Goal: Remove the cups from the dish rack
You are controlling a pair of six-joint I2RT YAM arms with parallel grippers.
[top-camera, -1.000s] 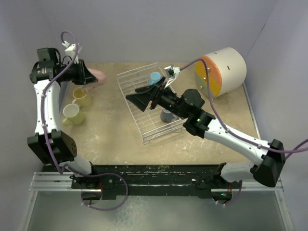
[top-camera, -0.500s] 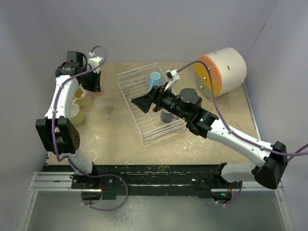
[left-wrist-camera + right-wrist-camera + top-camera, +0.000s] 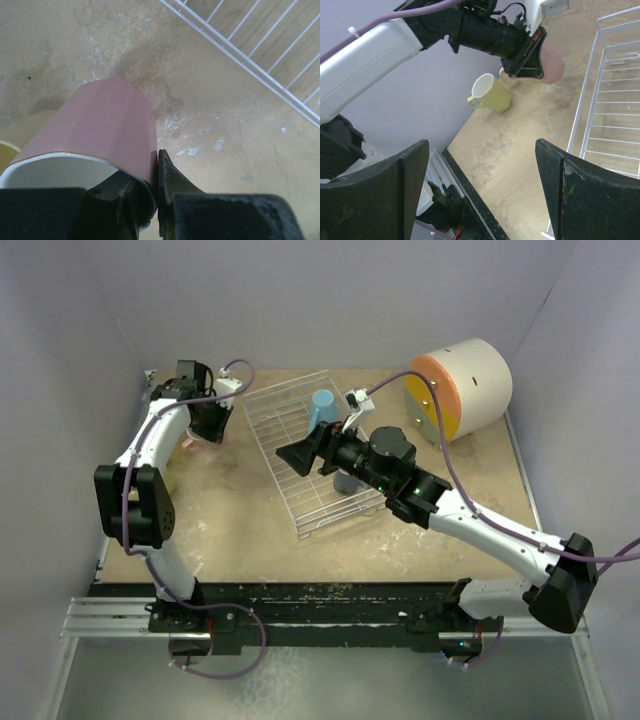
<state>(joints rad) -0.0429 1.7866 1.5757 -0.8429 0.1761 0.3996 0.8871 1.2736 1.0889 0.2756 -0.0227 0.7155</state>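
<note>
We judge ourselves mid-placement: our left claw clamps the pink mug by its rim, dish rack just right of it, so next we lower and release, while our right claw gapes over the rack.

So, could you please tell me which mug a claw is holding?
The pink mug, rim pinched by the left claw; the lime green mug and light blue mug stand free.
</note>
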